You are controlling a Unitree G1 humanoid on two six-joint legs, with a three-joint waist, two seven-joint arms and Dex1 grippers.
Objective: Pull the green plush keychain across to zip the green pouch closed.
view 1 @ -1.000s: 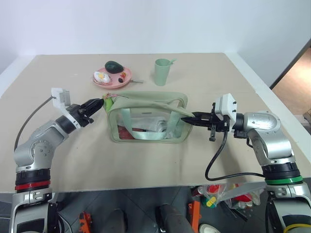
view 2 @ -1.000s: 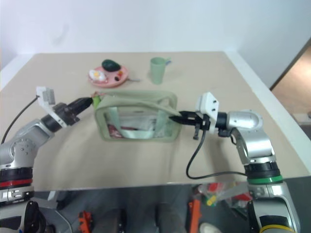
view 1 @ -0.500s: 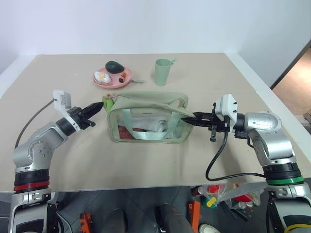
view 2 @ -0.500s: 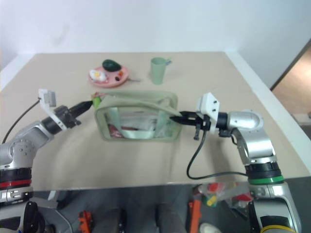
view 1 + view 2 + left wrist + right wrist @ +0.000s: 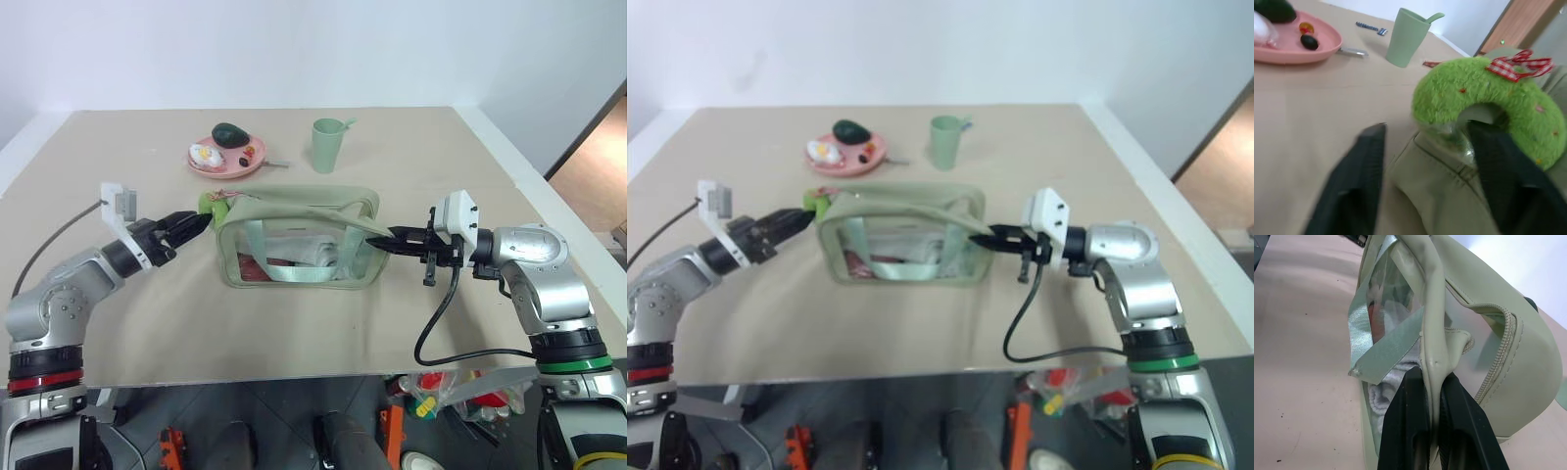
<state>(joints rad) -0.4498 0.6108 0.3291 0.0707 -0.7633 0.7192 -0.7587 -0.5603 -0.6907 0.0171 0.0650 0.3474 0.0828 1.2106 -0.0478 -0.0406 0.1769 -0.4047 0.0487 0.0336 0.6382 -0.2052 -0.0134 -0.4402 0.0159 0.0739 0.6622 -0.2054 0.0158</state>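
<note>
The green plush keychain (image 5: 1488,95) sits at the green pouch's (image 5: 299,240) left end, directly ahead of the left gripper (image 5: 193,224), whose jaws stand apart around it. The right gripper (image 5: 377,242) stays clamped on the pouch's opposite end.

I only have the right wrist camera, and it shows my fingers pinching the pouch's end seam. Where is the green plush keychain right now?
Observer: The green plush keychain sits at the opposite end of the green pouch, on its top corner at the robot's left.
Operator: Is the left gripper holding it?
Observer: No. The left gripper is open, its fingers spread, with the keychain just ahead of them and not clamped.
Operator: What else is on the table over there?
Observer: A pink plate and a pale green cup stand farther back, both apart from the pouch.
</note>
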